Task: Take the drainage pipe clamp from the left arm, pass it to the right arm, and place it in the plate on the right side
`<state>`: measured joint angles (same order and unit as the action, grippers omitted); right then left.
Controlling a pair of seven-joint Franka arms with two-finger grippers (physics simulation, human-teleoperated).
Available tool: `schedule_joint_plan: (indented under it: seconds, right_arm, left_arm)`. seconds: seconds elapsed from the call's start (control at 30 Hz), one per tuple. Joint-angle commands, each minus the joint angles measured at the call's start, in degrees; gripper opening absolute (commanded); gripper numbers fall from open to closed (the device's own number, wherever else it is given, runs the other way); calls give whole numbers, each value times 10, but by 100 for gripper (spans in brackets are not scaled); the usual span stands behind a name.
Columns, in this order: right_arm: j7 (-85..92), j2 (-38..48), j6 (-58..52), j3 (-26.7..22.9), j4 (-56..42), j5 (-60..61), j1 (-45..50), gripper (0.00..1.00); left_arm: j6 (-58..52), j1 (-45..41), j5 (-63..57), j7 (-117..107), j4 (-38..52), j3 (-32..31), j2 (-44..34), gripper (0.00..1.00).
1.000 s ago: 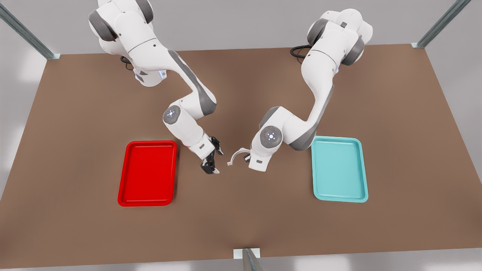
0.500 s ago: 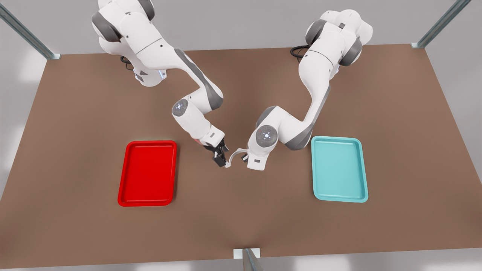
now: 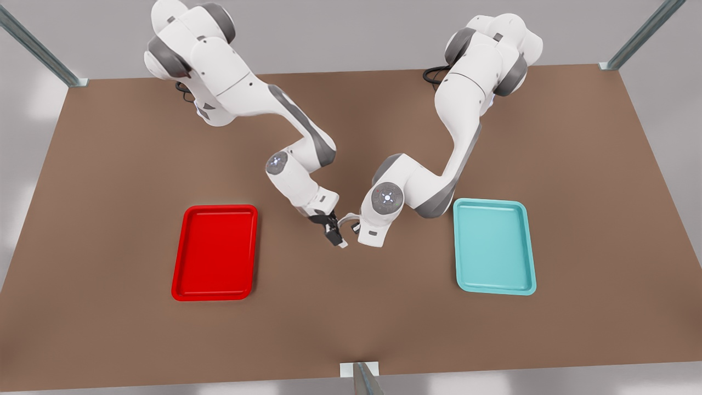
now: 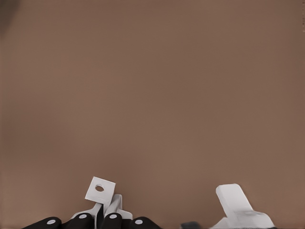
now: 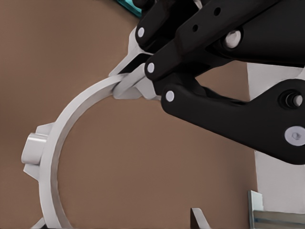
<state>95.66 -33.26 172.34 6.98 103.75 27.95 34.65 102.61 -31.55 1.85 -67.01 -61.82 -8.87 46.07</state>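
Though front view hides grip, wrist cam shows right tool (image 5: 136,78) pinching drainage pipe clamp (image 5: 49,167); left tool (image 3: 335,239) spread.

The left gripper (image 3: 333,235) has travelled toward three o'clock in the front view and now meets the drainage pipe clamp (image 3: 345,221); the right gripper's (image 3: 357,226) wrist has edged toward nine o'clock.

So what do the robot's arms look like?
The left arm and the right arm are both chunky white tubes with grey bands at the joints and a round grey cap with tiny dots. Black cables curl at their bases. The right end effector is black.
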Motion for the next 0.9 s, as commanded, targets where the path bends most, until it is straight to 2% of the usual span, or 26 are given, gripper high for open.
schedule_joint_plan:
  seconds: [0.0, 0.13, 0.23, 0.3, 0.33, 0.37, 0.4, 0.43, 0.6, 0.63, 0.7, 0.77, 0.87]
  right_arm:
    - [60, -7, 19, 1, -4, 0, 1, 99]
    - [59, -16, 28, 2, -7, 0, 4, 97]
    - [58, -17, 30, 2, -7, 0, 6, 64]
    - [58, -17, 30, 2, -8, 0, 9, 36]
    - [58, -18, 30, 2, -11, 1, 9, 21]
    - [58, -18, 30, 2, -11, 1, 9, 21]
    - [57, -18, 30, 2, -11, 1, 9, 21]
    - [57, -18, 30, 2, -11, 1, 9, 21]
    - [52, -18, 30, 2, -11, 1, 8, 21]
    - [52, -18, 30, 2, -11, 1, 8, 21]
    - [52, -17, 30, 2, -12, 1, 7, 21]
    - [51, -17, 30, 1, -12, 1, 2, 21]
    - [53, -17, 25, 1, -17, 0, -15, 21]
  left_arm:
    - [1, 0, 1, 32, 0, 0, -1, 21]
    - [3, 0, 0, 32, 0, 0, 1, 21]
    - [4, 0, 0, 32, 0, 0, 1, 21]
    - [5, 0, 1, 30, 0, 0, 1, 21]
    - [5, 0, 2, 29, 0, 0, 1, 44]
    - [6, 0, 3, 28, 4, 1, 1, 71]
    - [6, 0, 3, 28, 4, 1, 1, 93]
    - [6, 0, 5, 26, 5, 2, 0, 100]
    - [-73, 4, 36, 6, 50, 3, -5, 100]
    - [-116, 10, 36, 7, 78, 3, -5, 100]
    - [-246, 101, 35, 108, 101, 3, -58, 100]
    - [-283, 194, 29, 204, 101, 5, -84, 100]
    - [-324, 248, -36, 321, 102, 6, -92, 100]
